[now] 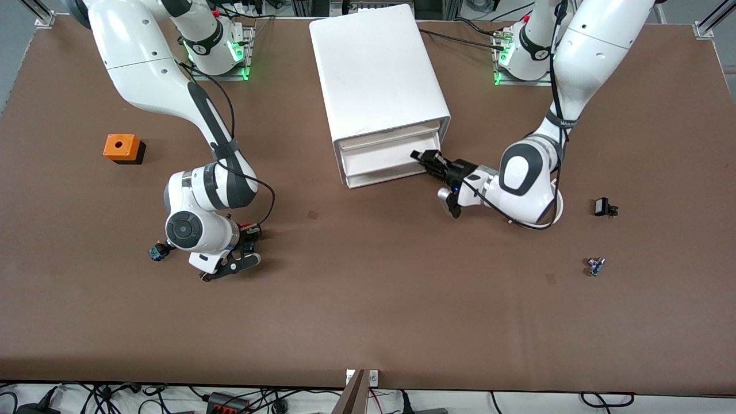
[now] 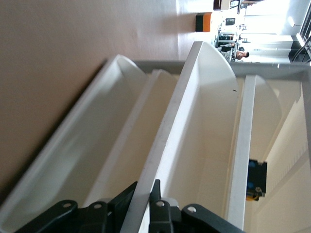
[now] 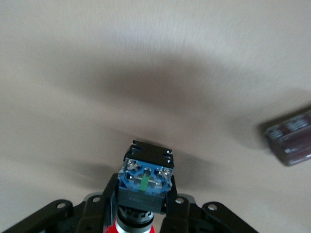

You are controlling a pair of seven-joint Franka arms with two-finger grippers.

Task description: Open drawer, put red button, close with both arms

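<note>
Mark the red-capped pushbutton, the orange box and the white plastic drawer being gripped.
Red-capped pushbutton with blue base [image 3: 145,180]: right wrist view, on the blue base.
Orange box [image 1: 121,146]: front view, on its top face.
White plastic drawer [image 2: 160,145]: left wrist view, on its front rim.

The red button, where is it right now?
The red button is clamped in the right gripper, just over the bare table toward the right arm's end, nearer the front camera than the orange box.
</note>
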